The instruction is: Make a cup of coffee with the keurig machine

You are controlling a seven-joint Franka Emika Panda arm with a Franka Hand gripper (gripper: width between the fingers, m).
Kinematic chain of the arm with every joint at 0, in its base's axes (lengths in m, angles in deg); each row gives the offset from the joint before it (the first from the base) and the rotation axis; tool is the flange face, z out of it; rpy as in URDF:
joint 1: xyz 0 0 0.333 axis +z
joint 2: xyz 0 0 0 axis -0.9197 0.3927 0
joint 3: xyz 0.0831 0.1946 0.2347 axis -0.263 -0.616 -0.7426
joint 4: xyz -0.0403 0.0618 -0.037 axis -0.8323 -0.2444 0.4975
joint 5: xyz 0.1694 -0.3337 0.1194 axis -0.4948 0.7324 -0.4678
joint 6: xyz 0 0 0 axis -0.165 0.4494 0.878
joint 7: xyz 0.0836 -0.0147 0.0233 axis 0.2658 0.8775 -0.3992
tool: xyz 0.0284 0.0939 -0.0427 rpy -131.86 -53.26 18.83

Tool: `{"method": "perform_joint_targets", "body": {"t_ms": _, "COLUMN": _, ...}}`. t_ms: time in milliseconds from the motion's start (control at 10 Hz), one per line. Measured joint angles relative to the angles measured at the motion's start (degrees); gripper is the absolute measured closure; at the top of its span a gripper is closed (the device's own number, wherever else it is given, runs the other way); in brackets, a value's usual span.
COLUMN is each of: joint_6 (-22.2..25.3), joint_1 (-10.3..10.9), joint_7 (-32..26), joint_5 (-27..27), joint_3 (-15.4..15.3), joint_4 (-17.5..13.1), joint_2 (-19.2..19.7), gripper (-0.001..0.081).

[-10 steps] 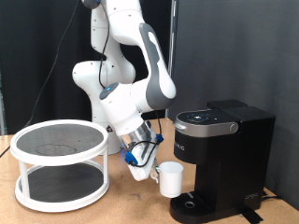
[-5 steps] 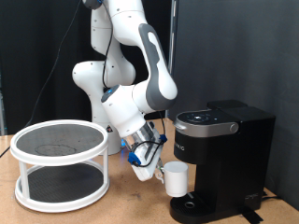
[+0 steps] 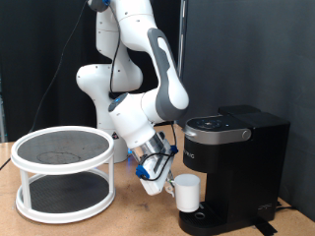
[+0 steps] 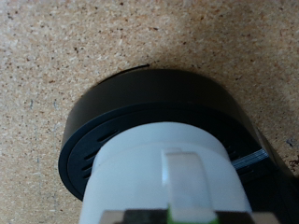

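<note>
The tool (image 3: 165, 180) sits low at the machine's (image 3: 234, 167) left side in the exterior view, closed on the cup (image 3: 187, 193) by its handle side. The wrist view shows the white cup (image 4: 173, 177) right at the fingers, its handle facing the camera. The cup hangs just over the left part of the round drip base (image 3: 207, 218), under the overhanging brew head, and appears not yet set down. In the wrist view the base (image 4: 121, 121) spreads wide beneath it, with the cup toward one edge rather than centred.

Risks, as I judge them:

- The cup is off-centre on the base. If it stays so, coffee from the spout may fall on the rim or miss the cup and run onto the desk (image 3: 128, 221).
- If it lands partly over the base's raised edge, it may tip when the tool lets go.
- The head overhangs close above. A lift or tilt could knock the rim against it and twist the cup in a narrow handle-side hold.
- The tool's body is close to the machine's front; a push to the right could shift the machine on the desk.

The two-tier rack (image 3: 64, 172) stands well apart at the left and poses no hazard.
</note>
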Motion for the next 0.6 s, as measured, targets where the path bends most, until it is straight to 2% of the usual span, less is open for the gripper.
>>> {"method": "perform_joint_targets", "body": {"t_ms": 600, "joint_6": -0.22, "joint_1": 0.02, "joint_7": -0.09, "joint_5": -1.28, "joint_3": -1.19, "joint_4": -1.93, "joint_2": 1.73, "gripper": 0.0802}}
